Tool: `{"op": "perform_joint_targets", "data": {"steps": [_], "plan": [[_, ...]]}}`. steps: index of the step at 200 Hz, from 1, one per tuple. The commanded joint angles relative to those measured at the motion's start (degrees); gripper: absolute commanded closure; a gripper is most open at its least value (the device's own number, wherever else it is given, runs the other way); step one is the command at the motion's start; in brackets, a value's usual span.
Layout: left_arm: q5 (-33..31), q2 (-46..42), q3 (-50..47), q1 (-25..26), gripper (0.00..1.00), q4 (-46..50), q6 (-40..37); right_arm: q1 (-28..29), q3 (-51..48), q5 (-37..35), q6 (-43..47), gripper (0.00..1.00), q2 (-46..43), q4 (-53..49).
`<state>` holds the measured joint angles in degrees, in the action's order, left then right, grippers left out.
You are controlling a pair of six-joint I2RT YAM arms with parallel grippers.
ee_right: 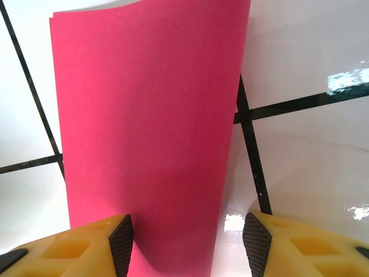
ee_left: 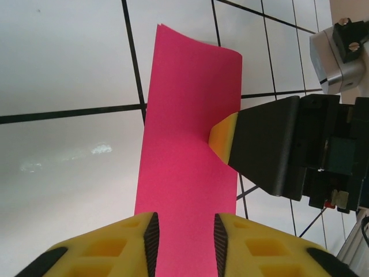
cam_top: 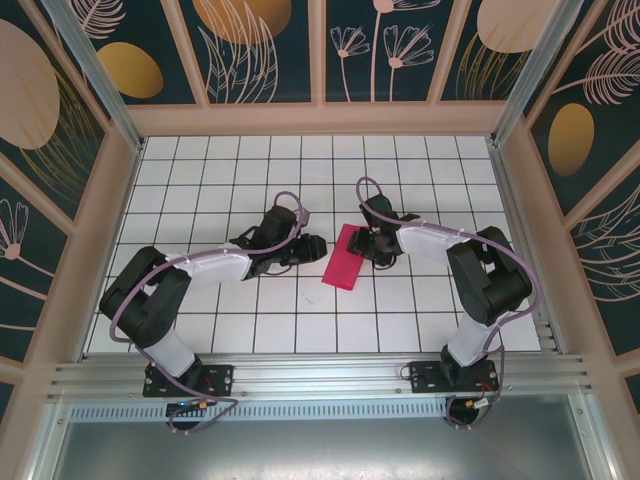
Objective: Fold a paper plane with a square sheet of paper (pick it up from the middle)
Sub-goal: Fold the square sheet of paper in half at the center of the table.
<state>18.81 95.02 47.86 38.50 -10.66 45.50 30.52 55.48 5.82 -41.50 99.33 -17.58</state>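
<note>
A folded magenta-pink sheet of paper (cam_top: 346,258), now a long narrow rectangle, lies near the middle of the white gridded bench (cam_top: 300,320), well clear of every edge. The left claw (cam_top: 315,245) sits at its left side, yellow fingers (ee_left: 151,236) narrowly spaced above and just short of the paper. The right claw (cam_top: 362,245) meets its far right end, jaws standing wider apart.

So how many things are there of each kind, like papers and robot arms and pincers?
Pink paper: 1
Robot arms: 2 (left arm, right arm)
Pincers: 2 (left pincer, right pincer)
Total: 5
</note>
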Motion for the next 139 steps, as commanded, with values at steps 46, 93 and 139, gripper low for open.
{"op": "perform_joint_targets", "data": {"steps": [46, 93, 139], "plan": [[4.93, 8.04, 6.32, 0.12, 0.84, -1.33, -0.55, 0.50, -0.22, -3.28, -1.00, 0.43, 2.65, -1.76], [6.49, 12.16, 10.76, 0.29, 0.89, 0.03, -0.89, 0.50, -0.48, -3.62, -1.68, 0.43, 2.55, -1.88], [5.85, 12.88, 11.63, 0.35, 0.88, 0.93, -1.07, 0.50, -0.35, -2.57, -2.26, 0.43, 2.43, -1.03]]}}
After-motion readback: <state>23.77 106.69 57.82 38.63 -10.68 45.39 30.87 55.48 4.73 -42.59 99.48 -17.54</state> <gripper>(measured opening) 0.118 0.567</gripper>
